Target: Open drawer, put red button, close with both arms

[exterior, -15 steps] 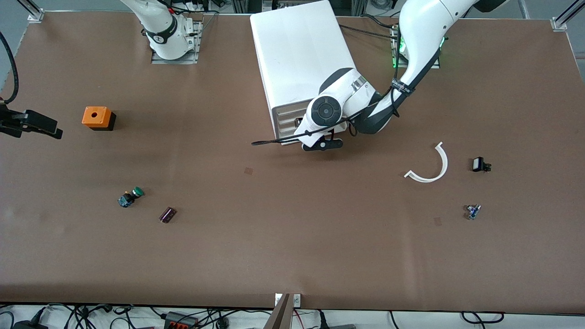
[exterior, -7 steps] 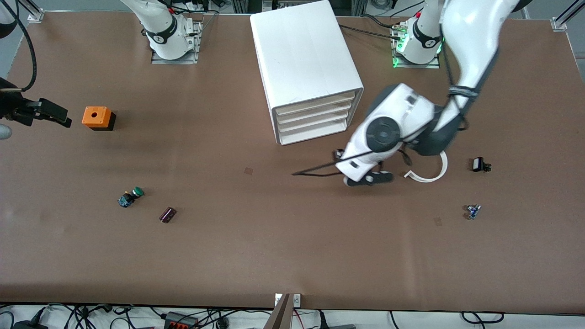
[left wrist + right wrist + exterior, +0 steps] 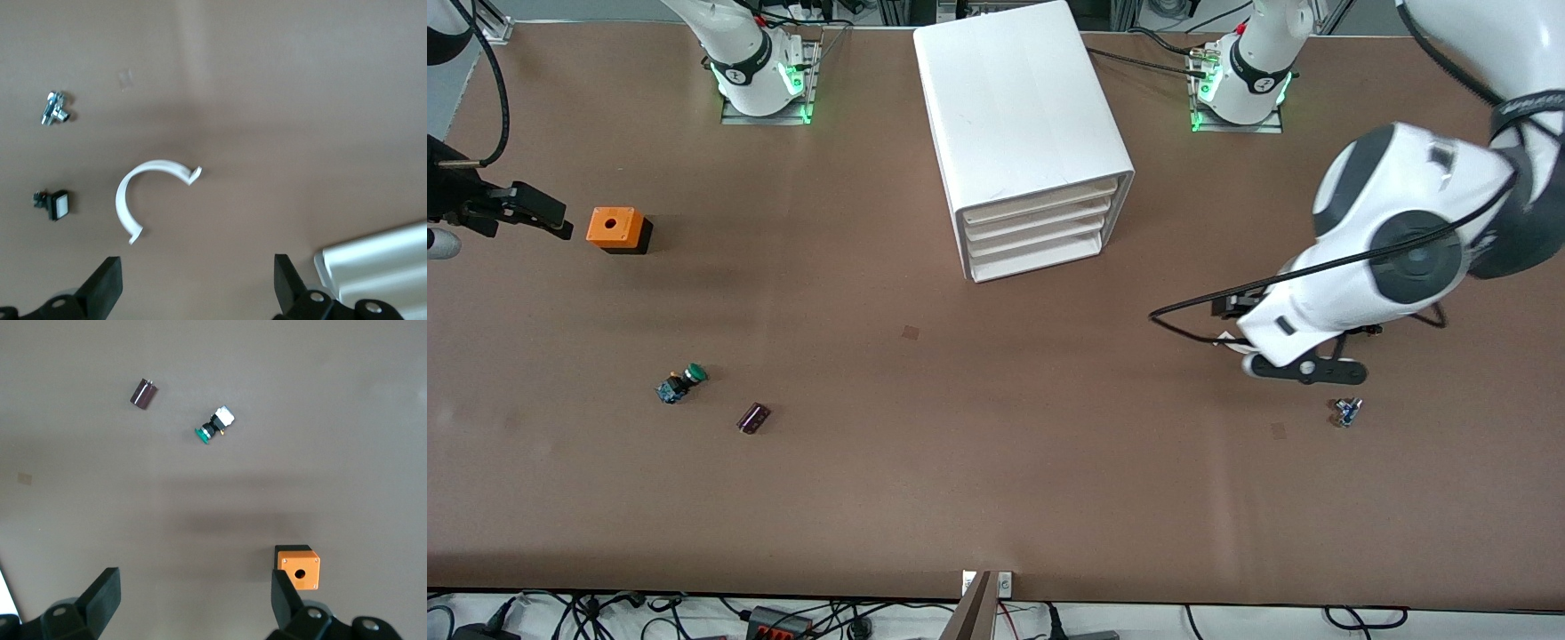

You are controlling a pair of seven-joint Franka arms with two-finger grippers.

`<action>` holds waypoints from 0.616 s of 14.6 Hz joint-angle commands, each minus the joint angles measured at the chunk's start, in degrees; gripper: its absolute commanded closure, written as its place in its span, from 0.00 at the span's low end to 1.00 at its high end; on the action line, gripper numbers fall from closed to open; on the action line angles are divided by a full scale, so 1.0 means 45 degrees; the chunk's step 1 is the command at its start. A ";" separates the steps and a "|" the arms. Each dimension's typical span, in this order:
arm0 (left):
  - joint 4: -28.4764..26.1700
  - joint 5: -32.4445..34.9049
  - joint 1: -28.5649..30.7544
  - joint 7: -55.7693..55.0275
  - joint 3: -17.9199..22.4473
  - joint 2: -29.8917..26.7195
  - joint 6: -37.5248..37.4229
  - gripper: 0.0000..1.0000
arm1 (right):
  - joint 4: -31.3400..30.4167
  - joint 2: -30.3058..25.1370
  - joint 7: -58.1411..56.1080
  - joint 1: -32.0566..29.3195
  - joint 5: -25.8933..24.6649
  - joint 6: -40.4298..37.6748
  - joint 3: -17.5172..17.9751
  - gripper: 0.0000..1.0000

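No red-capped button shows in any view. The white drawer cabinet (image 3: pixel 1032 133) stands at mid table near the arms' bases, with all its drawers shut; a corner of it shows in the left wrist view (image 3: pixel 383 260). My left gripper (image 3: pixel 1303 369) is open and empty over the table at the left arm's end, above a white arc piece (image 3: pixel 157 165); its own view (image 3: pixel 197 287) shows it wide open. My right gripper (image 3: pixel 547 216) is open and empty beside the orange box (image 3: pixel 615 229) at the right arm's end; its own view (image 3: pixel 193 597) shows it open too.
A green-capped switch (image 3: pixel 682 383) and a dark purple cylinder (image 3: pixel 753 418) lie nearer the front camera than the orange box (image 3: pixel 299 567). A small blue and silver part (image 3: pixel 1345 412) and a black and white switch (image 3: pixel 57 205) lie near the arc.
My left arm has swung away from the cabinet's front toward the left arm's end of the table, ending over the white arc. The drawers stay shut. My right gripper has shifted slightly.
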 commanded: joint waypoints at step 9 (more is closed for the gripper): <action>-0.5599 -0.2376 -0.1978 0.4134 0.5765 -0.6497 0.2120 0.00 | -0.0946 -0.0671 0.0007 -0.0003 -0.0125 0.0590 0.0062 0.00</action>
